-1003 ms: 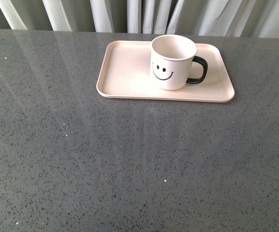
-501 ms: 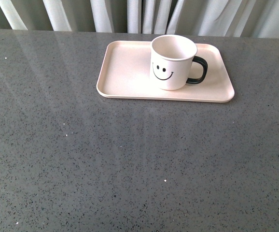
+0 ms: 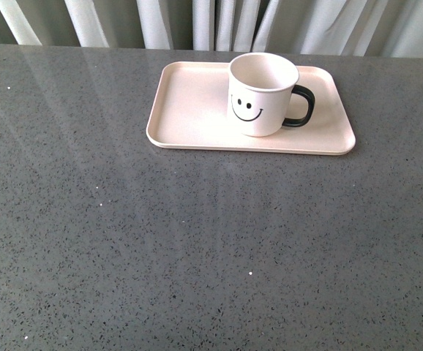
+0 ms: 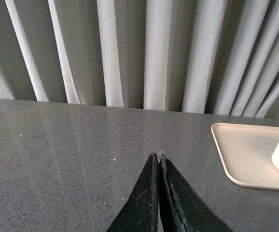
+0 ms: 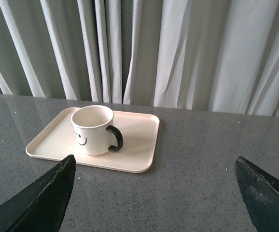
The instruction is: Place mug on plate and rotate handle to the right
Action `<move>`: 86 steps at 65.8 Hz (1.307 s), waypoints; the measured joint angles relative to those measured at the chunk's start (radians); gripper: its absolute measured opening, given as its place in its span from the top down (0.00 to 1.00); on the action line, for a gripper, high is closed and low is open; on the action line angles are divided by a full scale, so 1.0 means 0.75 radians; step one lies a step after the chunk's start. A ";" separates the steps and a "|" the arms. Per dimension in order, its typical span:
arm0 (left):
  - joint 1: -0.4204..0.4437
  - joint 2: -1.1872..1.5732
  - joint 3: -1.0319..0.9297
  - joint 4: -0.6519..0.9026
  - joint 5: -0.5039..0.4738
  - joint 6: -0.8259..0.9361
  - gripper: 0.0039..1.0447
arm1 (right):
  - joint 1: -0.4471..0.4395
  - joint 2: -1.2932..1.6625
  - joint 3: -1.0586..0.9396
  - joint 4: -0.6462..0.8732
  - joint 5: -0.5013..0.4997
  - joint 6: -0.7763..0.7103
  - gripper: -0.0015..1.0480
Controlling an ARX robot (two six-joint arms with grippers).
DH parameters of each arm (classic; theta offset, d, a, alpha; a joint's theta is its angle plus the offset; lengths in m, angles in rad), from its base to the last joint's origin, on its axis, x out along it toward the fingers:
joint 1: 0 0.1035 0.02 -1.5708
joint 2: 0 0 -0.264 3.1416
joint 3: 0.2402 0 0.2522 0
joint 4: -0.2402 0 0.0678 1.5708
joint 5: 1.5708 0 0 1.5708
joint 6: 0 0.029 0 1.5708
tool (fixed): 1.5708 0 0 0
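Black left gripper (image 4: 157, 157) fingers pressed together, empty; right gripper (image 5: 154, 160) fingers spread wide, empty. Ahead of the right fingers, well apart, the mug (image 5: 92, 129) stands upright on the plate (image 5: 138, 137). Glazed ceramic: likely rigid, slippery, breakable; best pinched across its rim wall, opposite the handle (image 5: 116, 138).

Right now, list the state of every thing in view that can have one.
mug: upright on the plate, nothing visible inside, smiley facing the front camera
handle: pointing to the robot's right
plate: flat on the table, carrying the mug
left tool: shut, holding nothing, clear of the plate
right tool: open, holding nothing, clear of the mug
curtain: drawn, hanging behind the table
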 joint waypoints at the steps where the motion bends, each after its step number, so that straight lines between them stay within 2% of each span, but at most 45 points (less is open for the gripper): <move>1: 0.000 -0.004 0.000 -0.004 0.000 0.000 0.99 | 0.000 0.000 0.000 0.000 0.000 0.000 0.09; 17: 0.000 -0.081 0.000 -0.084 0.000 0.000 0.99 | 0.000 0.000 0.000 0.000 0.000 0.000 0.09; 24: 0.000 -0.270 0.001 -0.307 0.000 0.000 0.99 | 0.000 0.000 0.000 0.000 0.000 0.000 0.09; 40: 0.000 -0.298 0.001 -0.322 -0.001 -0.001 0.99 | 0.000 0.000 0.000 0.000 0.000 0.000 0.09; 65: 0.000 -0.298 0.001 -0.322 0.000 0.000 0.35 | 0.000 0.000 0.000 0.000 0.000 0.000 0.09; 71: 0.000 -0.298 0.001 -0.322 0.000 0.000 0.16 | -0.001 0.004 0.002 -0.003 -0.009 -0.003 0.09; 72: 0.000 -0.298 0.001 -0.322 0.000 0.000 0.14 | -0.013 0.027 0.013 -0.038 -0.034 -0.015 0.09; 74: 0.000 -0.298 0.001 -0.322 -0.002 0.000 0.08 | -0.074 0.143 0.099 -0.243 -0.240 -0.103 0.09; 76: 0.001 -0.298 0.001 -0.322 0.001 0.002 0.08 | -0.145 0.394 0.232 -0.445 -0.431 -0.215 0.09; 77: 0.001 -0.298 0.001 -0.322 0.001 0.002 0.09 | -0.159 0.494 0.274 -0.465 -0.484 -0.250 0.09; 80: 0.000 -0.298 0.001 -0.322 0.001 0.001 0.09 | -0.171 0.791 0.393 -0.378 -0.532 -0.319 0.09; 86: 0.000 -0.298 0.001 -0.322 -0.001 0.001 0.09 | -0.160 1.178 0.575 -0.140 -0.507 -0.348 0.09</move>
